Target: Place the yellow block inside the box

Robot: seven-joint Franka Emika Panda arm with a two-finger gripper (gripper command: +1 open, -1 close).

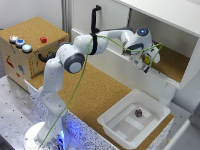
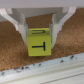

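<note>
Yellow block (image 2: 39, 41) fills the centre of my wrist view, marked with dark lines, and it is clamped between my two pale fingers (image 2: 19, 22), one on each side. Cork surface shows behind it.

From largest to smallest in the exterior view: a white cabinet (image 1: 165, 20) spans the upper right of the frame, with a cork-lined shelf. My white arm (image 1: 75, 57) reaches from the lower left toward that shelf. A cork-topped wooden box (image 1: 30, 45) with coloured buttons sits at upper left. The white bin (image 1: 116, 123) lies at lower right, holding a small dark object (image 1: 138, 113). My claw (image 1: 146, 62) hangs above the shelf, up and right of the bin, grasping the block.
</note>
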